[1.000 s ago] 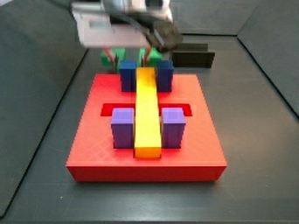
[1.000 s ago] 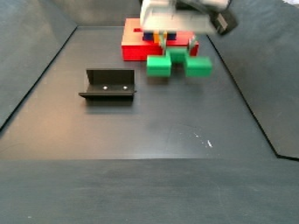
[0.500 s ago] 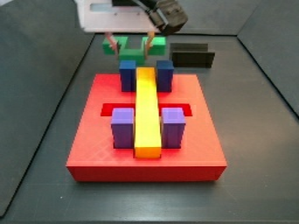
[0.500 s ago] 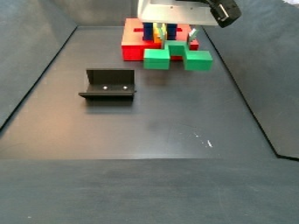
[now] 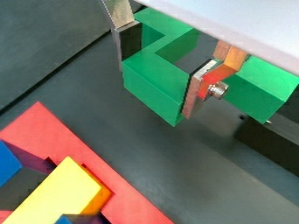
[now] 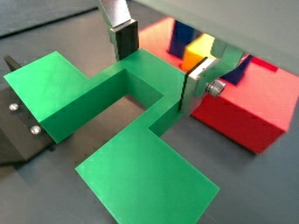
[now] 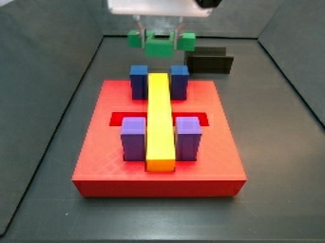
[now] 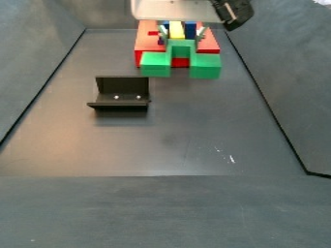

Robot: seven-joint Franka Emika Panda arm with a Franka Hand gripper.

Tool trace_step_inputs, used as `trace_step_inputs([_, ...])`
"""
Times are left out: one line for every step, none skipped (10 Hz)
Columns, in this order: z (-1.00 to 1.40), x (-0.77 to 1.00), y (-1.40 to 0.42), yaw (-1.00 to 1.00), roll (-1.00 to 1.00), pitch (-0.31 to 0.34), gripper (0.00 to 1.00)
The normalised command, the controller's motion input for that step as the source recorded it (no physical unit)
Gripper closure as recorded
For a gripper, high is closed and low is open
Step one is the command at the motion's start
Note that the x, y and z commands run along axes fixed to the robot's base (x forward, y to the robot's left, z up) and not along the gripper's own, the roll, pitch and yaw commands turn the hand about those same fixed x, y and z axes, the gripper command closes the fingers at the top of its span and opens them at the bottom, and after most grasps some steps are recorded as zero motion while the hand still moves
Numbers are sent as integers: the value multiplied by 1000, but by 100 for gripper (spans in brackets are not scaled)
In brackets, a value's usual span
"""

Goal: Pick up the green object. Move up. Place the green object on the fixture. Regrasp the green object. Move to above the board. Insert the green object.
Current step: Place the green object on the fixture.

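The floor (image 8: 168, 184) was a dark grey sheet with low dark walls rising at its sides, seen in both side views. On it lay the board (image 7: 159, 157), a large red slab, carrying a long yellow bar (image 7: 159, 119) down its middle, two blue blocks (image 7: 140, 80) at its far end and two purple blocks (image 7: 133, 138) nearer the camera, one on each side of the bar. The fixture (image 8: 119, 93), a small dark bracket, stood on the floor well apart from the board in a side view, and showed beyond the board's far end in a side view (image 7: 211, 63).

The green object (image 8: 180, 60) hung in the air, clear of the floor, beyond the far end of the board and close beside it. The gripper (image 6: 162, 63) was above the floor at that same place, its body cut off by the upper edge in both side views. In both wrist views its two flat silver fingers (image 5: 197, 90) pinched the raised centre block of the green object (image 5: 163, 79) between them, one plate on each side, while its two separate feet spread out past the plates on either hand.
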Motion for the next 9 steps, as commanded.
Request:
trace_step_inputs([151, 611, 151, -234, -951, 69, 100])
trace_step_inputs([137, 611, 129, -251, -963, 71, 100])
trace_step_inputs([129, 611, 120, -260, -951, 86, 100])
trace_step_inputs([80, 614, 146, -260, -929, 49, 100])
trace_step_inputs([0, 563, 220, -269, -920, 0, 100])
trace_step_inputs([0, 557, 237, -269, -917, 0, 100])
trace_step_inputs([0, 569, 217, -266, -906, 0, 100])
trace_step_inputs([0, 506, 209, -243, -909, 0, 100])
trace_step_inputs([0, 469, 171, -226, -894, 0, 100])
